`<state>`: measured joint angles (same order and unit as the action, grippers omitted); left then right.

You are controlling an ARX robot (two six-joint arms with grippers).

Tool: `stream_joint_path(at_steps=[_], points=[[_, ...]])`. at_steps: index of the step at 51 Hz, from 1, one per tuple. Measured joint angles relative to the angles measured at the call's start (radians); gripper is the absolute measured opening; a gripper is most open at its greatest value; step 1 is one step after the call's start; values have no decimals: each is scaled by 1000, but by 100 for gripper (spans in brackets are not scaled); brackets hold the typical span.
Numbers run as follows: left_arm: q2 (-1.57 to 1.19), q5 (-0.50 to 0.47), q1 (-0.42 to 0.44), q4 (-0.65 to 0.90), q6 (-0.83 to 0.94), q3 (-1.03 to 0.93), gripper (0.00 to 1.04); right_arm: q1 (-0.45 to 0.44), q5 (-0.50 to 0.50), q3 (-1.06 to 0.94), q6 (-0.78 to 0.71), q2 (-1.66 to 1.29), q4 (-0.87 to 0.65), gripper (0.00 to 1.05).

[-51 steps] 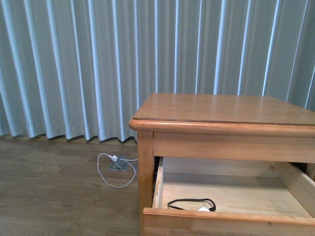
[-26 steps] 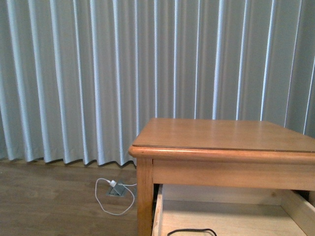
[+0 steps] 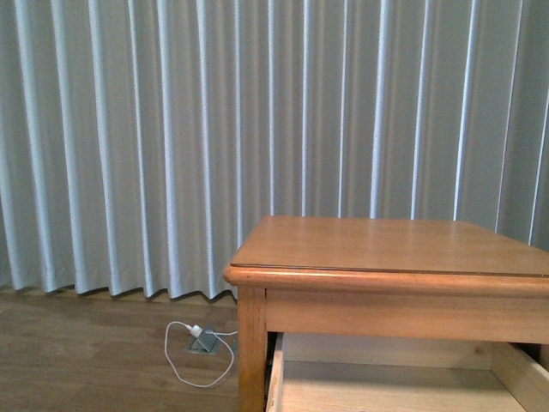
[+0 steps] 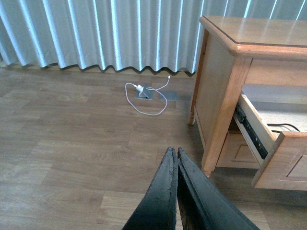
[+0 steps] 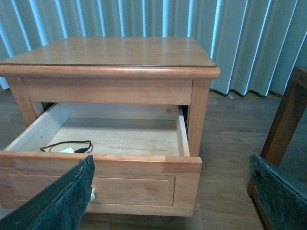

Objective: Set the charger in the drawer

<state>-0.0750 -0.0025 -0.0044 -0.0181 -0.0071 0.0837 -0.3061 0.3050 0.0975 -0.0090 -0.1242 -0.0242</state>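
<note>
Curtains point(image 3: 129, 146) in pale blue-grey pleats hang across the back of the room, reaching down to a wood-plank floor point(image 4: 62, 143). Near the hem a thin white looped cable point(image 4: 146, 103) lies on the floor, one end at a small grey box point(image 4: 144, 93), well apart from the bedside table point(image 3: 386, 249). The left gripper point(image 4: 176, 152) hangs over bare floor on that side of the table, angled forward and down. Its two dark fingers point(image 4: 163, 191) are pressed together with nothing between them. The table's top is bare. Under that top the drawer point(image 5: 139, 187) stands pulled well out, showing its pale wood inside. The charger point(image 5: 67, 149) lies on the drawer's bottom just behind the front panel, with the small white block beside a flat loop of black cable. The right gripper point(image 5: 171, 165) faces the drawer front from a little above, its fingers point(image 5: 67, 201) spread wide apart and holding nothing. One finger crosses in front of the panel and partly hides the pale round knob point(image 5: 93, 194). The other finger sits off past the drawer's side, in front of a dark wooden post point(image 5: 283, 124).
</note>
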Motion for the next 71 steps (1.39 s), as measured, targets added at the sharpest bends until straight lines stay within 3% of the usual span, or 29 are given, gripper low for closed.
stream_joint_path(at_steps=[48, 62, 71], points=[[71, 0, 2, 14, 2, -60, 5, 0, 0, 0, 0, 0, 0, 96], [72, 1, 2, 14, 2, -60, 55, 0, 0, 0, 0, 0, 0, 96], [71, 1, 2, 14, 2, -60, 99, 0, 0, 0, 0, 0, 0, 96]])
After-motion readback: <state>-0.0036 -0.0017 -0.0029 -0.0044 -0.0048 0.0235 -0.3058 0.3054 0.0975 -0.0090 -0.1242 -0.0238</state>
